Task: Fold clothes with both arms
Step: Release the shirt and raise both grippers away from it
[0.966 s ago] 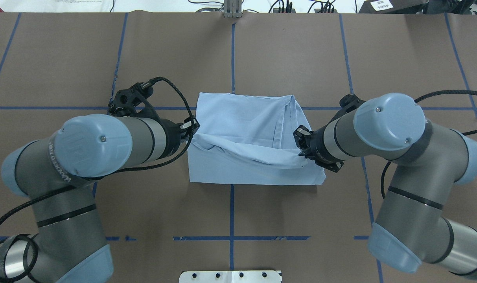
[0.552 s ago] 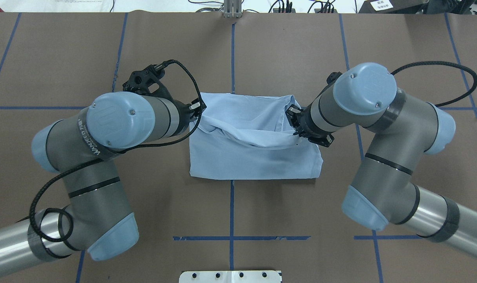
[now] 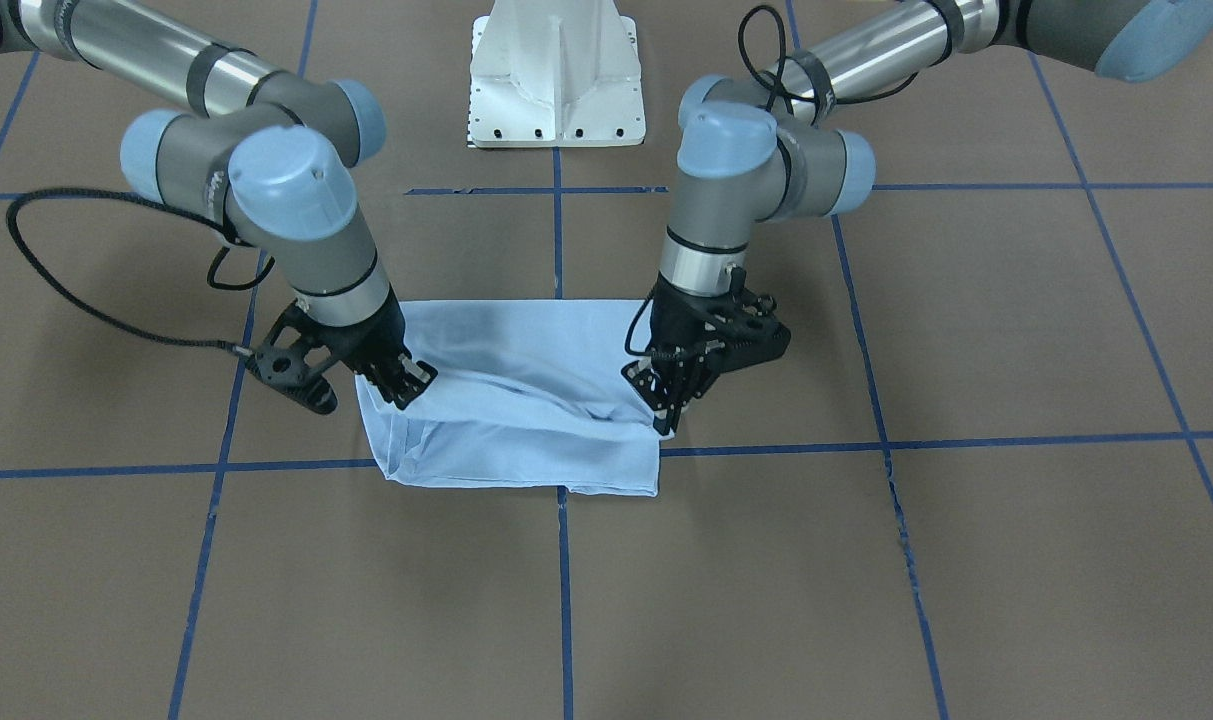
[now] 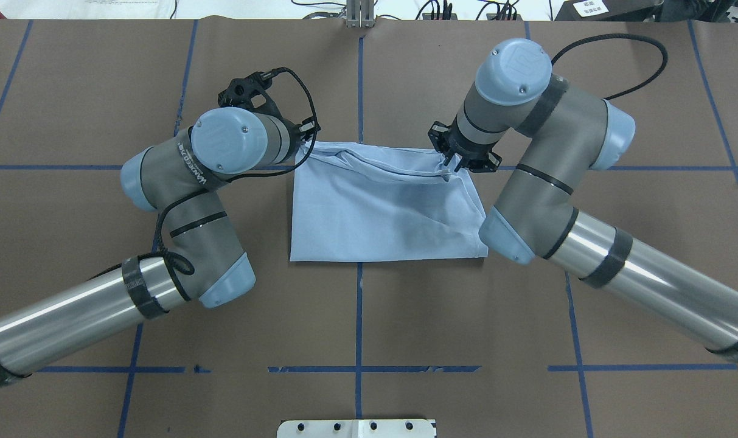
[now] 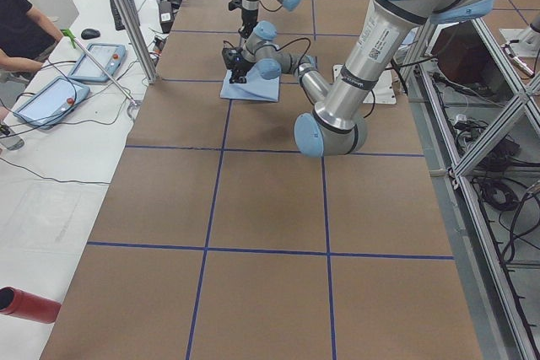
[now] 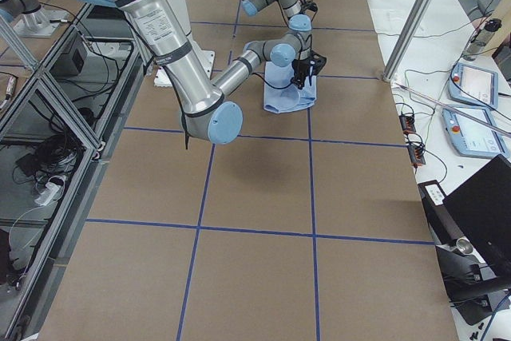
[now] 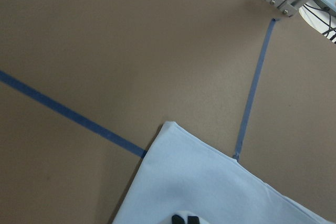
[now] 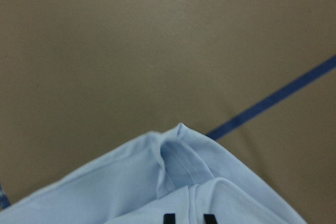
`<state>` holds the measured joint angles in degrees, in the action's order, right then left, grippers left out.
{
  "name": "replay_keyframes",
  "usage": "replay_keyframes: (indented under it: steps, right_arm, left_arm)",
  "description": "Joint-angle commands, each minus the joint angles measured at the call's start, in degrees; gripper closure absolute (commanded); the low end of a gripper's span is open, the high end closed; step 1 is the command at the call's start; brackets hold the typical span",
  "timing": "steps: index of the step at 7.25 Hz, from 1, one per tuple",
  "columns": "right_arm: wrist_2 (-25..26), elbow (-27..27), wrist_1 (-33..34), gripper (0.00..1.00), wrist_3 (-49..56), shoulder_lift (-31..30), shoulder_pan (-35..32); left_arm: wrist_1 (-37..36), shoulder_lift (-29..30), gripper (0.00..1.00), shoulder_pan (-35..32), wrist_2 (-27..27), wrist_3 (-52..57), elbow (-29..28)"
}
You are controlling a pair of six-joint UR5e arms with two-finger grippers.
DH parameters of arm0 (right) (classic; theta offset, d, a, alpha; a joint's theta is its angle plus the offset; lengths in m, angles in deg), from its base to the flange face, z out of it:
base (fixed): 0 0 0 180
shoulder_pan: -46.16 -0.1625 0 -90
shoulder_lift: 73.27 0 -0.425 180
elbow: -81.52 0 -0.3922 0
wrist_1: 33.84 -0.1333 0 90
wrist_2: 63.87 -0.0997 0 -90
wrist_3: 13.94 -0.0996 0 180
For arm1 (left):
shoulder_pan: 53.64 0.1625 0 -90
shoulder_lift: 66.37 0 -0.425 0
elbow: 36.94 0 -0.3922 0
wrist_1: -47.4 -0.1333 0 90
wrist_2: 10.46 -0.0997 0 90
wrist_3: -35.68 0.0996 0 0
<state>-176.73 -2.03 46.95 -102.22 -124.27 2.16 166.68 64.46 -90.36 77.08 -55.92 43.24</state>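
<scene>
The pale blue T-shirt [image 4: 387, 213] lies folded into a rectangle at the table's middle, also seen as the shirt [image 3: 526, 420] from the front. A raised fold of cloth stretches along its far edge between both grippers. My left gripper [image 4: 308, 137] is shut on the cloth at the far left corner; it shows as the left gripper [image 3: 666, 415] on the front view's right. My right gripper [image 4: 451, 164] is shut on the far right corner, shown as the right gripper [image 3: 406, 385]. Each wrist view has shirt cloth [image 7: 210, 187] [image 8: 199, 192] at the fingertips [image 7: 185, 219] [image 8: 168, 217]. Print and label are hidden.
Brown table cover with blue tape grid lines [image 4: 358, 316]. The white pedestal base [image 3: 556, 90] stands at the robot's edge. A metal post [image 4: 359, 15] stands at the far edge. A person [image 5: 17, 31] and tablets [image 5: 51, 99] are at a side bench, with a red bottle [image 5: 25, 303].
Both grippers have carried the held edge of the shirt away from the robot to its far edge. The lifted fold is still raised over the lower layer.
</scene>
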Motion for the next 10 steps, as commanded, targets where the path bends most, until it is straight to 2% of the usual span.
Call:
replay_keyframes:
  steps: [1,2,3,4,5,6,7,9,10]
  right_arm:
    - [-9.4,10.9,-4.0,0.00,17.9,5.0,-9.9]
    - [-9.6,10.9,-3.9,0.00,18.6,5.0,-10.0]
    - [-9.7,10.4,-4.1,0.00,18.1,4.8,-10.0]
    - [-9.5,7.4,-4.1,0.00,17.6,2.8,-10.0]
    - [-9.5,1.5,-3.9,0.08,17.4,-1.3,-10.1]
    - [-9.0,-2.9,-3.6,0.57,14.2,-3.9,-8.5]
    - [-5.9,-5.0,-3.7,1.00,8.2,-4.0,-4.6]
    - [2.5,-5.5,-3.6,1.00,7.2,-3.3,5.2]
    - [2.7,-4.9,-3.6,1.00,6.5,-2.4,6.3]
  left_arm:
    - [5.6,1.2,0.00,-4.5,0.5,6.1,-5.0]
    - [5.3,0.1,0.00,-4.6,0.6,6.1,-1.1]
    - [4.3,-2.0,0.00,-4.7,3.6,6.2,2.3]
    - [2.6,-4.9,0.00,-5.8,7.5,6.4,7.6]
    - [1.2,-7.7,0.00,-6.8,10.1,12.4,12.2]
    - [0.2,-10.7,0.00,-7.7,11.6,18.6,16.4]
    - [-0.4,-13.2,0.00,-8.5,13.3,19.7,19.4]
    - [-0.3,-15.6,0.00,-12.0,17.2,25.3,20.5]
    - [-0.2,-16.9,0.00,-12.4,17.9,26.8,20.8]
